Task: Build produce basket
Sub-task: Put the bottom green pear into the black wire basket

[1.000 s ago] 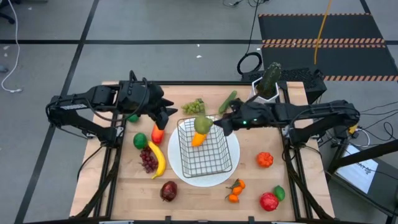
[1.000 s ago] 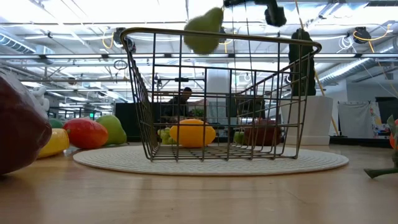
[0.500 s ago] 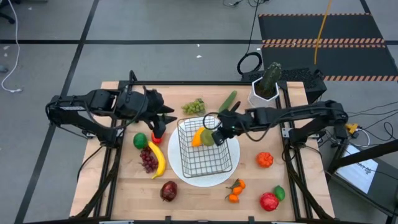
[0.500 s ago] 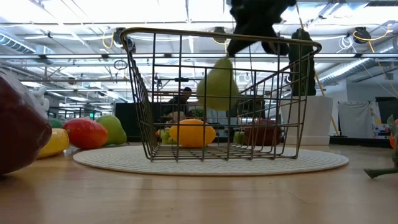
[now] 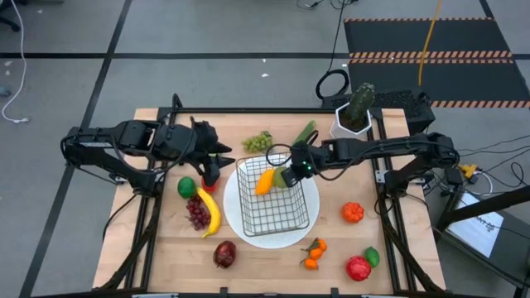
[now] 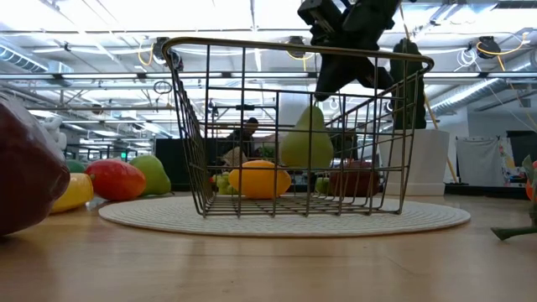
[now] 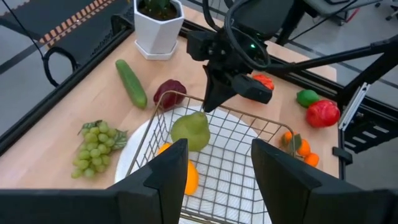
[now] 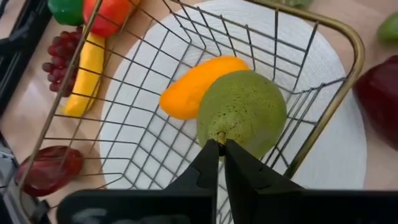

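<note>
The wire basket (image 5: 252, 207) stands on the round white plate (image 5: 273, 242) at mid-table. An orange pepper (image 5: 264, 180) lies on the basket's floor. My right gripper (image 8: 217, 149) reaches down into the basket's far part, shut on a green pear (image 6: 306, 138). My left gripper (image 7: 217, 180) hovers open left of the basket, above the table, with nothing between its fingers. More produce lies around the plate: a banana (image 5: 209, 211), purple grapes (image 5: 197, 213), green grapes (image 5: 258, 141) and a cucumber (image 5: 303, 134). My right gripper pinches the pear's stem (image 8: 218, 135), at its narrow top, between its two fingertips. The fingers slant down from the table's right side. The pear hangs upright below them inside the basket, its bottom (image 6: 306, 165) above the basket's floor, beside the orange pepper.
A white pot with a cactus (image 5: 354, 112) stands at the far right. A dark red fruit (image 7: 169, 93) lies just beyond the basket. Tangerines (image 5: 313, 252), a red apple (image 5: 358, 267), a lime (image 5: 372, 257) and an orange-red fruit (image 5: 353, 213) lie near right.
My right gripper has come down and tipped more steeply, carrying the pear from above the basket's far rim down inside the basket. The pear now hangs upright below the fingers, which have stayed shut.
</note>
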You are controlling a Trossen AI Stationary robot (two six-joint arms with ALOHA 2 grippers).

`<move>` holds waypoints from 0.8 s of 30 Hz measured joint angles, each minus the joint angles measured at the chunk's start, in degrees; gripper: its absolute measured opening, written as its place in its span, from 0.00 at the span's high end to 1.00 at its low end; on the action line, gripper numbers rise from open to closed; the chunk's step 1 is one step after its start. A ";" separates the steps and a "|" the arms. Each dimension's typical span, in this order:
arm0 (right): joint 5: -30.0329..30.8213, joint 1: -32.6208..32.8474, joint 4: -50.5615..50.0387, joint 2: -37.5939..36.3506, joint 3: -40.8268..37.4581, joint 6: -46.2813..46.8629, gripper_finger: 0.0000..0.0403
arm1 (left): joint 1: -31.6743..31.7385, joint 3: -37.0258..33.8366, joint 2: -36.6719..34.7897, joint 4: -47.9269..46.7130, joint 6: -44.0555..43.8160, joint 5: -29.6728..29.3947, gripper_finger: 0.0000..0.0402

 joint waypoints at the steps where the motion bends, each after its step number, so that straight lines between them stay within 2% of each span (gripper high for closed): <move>1: -0.05 -0.25 -0.15 0.02 0.00 -0.35 0.99 | 0.07 0.00 0.01 0.00 -0.14 -0.08 0.56; 17: -5.32 -4.76 -0.80 0.15 -0.02 -8.03 0.98 | 3.37 0.00 0.02 0.12 -1.33 -0.63 0.56; 24: -5.77 -4.77 0.58 1.09 -0.13 -9.49 0.90 | 4.61 0.00 0.02 0.13 -1.19 -0.61 0.56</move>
